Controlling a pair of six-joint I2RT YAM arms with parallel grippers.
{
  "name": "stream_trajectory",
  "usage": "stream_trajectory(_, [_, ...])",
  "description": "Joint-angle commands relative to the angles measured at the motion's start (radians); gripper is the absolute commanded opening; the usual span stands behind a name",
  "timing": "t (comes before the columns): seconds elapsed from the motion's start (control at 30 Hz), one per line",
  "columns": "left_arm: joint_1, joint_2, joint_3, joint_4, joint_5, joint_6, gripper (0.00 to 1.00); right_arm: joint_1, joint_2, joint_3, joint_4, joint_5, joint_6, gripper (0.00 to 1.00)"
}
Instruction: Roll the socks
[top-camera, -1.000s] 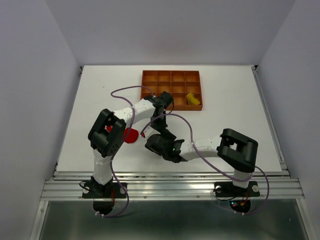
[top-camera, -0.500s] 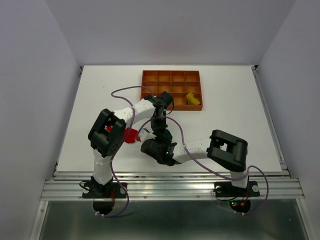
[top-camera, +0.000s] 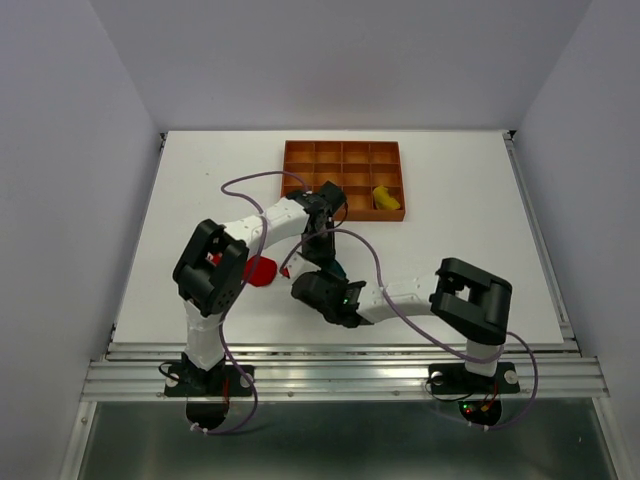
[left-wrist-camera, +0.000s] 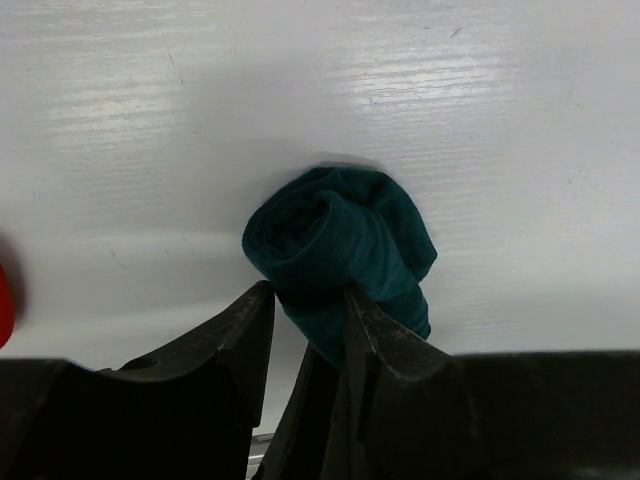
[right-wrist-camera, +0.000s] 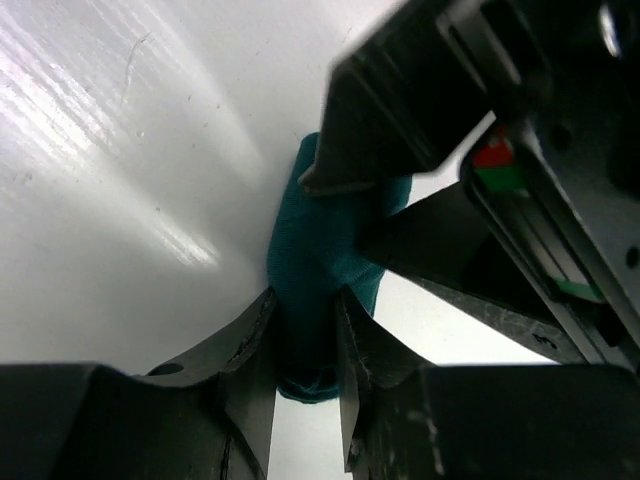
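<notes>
The dark teal sock (left-wrist-camera: 340, 235) lies on the white table (top-camera: 450, 180), rolled into a small tight bundle, just in front of the orange-brown tray (top-camera: 286, 170) and between the 2 arms. Both grippers meet at it.

The left gripper (left-wrist-camera: 306, 295) comes down on the bundle from the far side. Its 2 fingers stand partly apart, 1 on each side of the bundle's near end, and the fabric fills the gap between them. Whether they squeeze it or only flank it cannot be told from these views.

The right gripper (right-wrist-camera: 304, 300) reaches in low from the near side, its forearm stretched leftward across the table. Its fingers are drawn close together and pinch a narrow end of the teal fabric between them. In the right wrist view the left gripper's dark fingers sit just beyond, on the same sock, so the 2 grippers are very close to each other, almost tip to tip.

The red sock (top-camera: 260, 272) rests on the table just left of the grippers, beside the left arm's forearm – a flat, rounded shape, untouched. The yellow sock (top-camera: 383, 198) lies bundled inside the tray, in the right-hand column toward the near side.
</notes>
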Motion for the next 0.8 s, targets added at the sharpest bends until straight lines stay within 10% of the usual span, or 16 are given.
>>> stream_trajectory(0.0, [0.044, -0.079, 0.013, 0.007, 0.002, -0.004, 0.45, -0.045, -0.088, -0.054, 0.003, -0.194, 0.107, 0.16])
stream_trajectory(0.53, [0.25, -0.252, -0.078, 0.111, 0.044, 0.03, 0.45, -0.32, -0.236, -0.155, 0.063, -0.592, 0.423, 0.01])
stream_trajectory(0.77, [0.259, -0.303, -0.167, 0.168, 0.047, 0.032, 0.45, -0.4, -0.315, -0.14, 0.061, -0.527, 0.422, 0.01])
